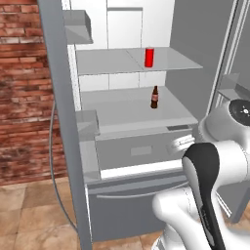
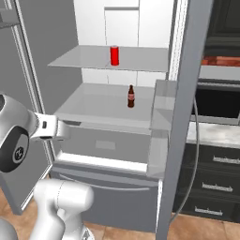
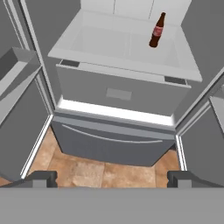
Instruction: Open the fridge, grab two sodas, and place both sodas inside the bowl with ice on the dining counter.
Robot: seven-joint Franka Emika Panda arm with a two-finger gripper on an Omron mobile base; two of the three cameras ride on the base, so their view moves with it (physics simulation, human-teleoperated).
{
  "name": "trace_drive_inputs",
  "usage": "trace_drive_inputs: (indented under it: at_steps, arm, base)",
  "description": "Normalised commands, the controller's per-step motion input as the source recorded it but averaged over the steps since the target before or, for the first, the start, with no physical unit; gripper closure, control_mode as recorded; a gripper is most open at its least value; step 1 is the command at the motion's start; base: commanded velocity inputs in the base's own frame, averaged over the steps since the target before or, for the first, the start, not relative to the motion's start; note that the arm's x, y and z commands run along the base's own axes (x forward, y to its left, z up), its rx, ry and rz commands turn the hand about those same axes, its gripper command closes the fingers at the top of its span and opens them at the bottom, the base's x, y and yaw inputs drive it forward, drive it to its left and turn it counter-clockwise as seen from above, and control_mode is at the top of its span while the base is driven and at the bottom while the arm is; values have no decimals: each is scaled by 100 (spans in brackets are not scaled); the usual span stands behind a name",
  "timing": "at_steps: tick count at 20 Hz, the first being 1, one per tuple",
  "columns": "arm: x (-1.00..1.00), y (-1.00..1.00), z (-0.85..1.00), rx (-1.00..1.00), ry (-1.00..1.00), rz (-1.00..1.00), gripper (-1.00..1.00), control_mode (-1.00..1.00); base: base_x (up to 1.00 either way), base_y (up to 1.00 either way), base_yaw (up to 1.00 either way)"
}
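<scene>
White shelves show inside the fridge [image 1: 136, 161], whose two doors already stand wide, so opening looks done; the red can [image 1: 149, 57] stands on the upper shelf and the brown bottle [image 1: 155, 97] on the shelf below it, both untouched and well apart from my gripper [image 3: 111, 178]. My fingers are spread wide and hold nothing, so I judge both grabs and both placements remain. Bowl and dining counter lie outside these views, and the fridge's top is cut off.
</scene>
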Motion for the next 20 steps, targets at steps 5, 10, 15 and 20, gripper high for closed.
trace_drive_inputs:
  at_steps: [5, 10, 15, 20]
  arm:
    - [0, 0, 0, 0, 0, 0, -100, 100]
    - [0, 0, 0, 0, 0, 0, -100, 100]
    - [0, 0, 0, 0, 0, 0, -100, 100]
    - [0, 0, 0, 0, 0, 0, -100, 100]
  base:
    - [59, 5, -6]
    - [84, -14, -4]
    - [56, -34, -10]
    - [22, -59, -14]
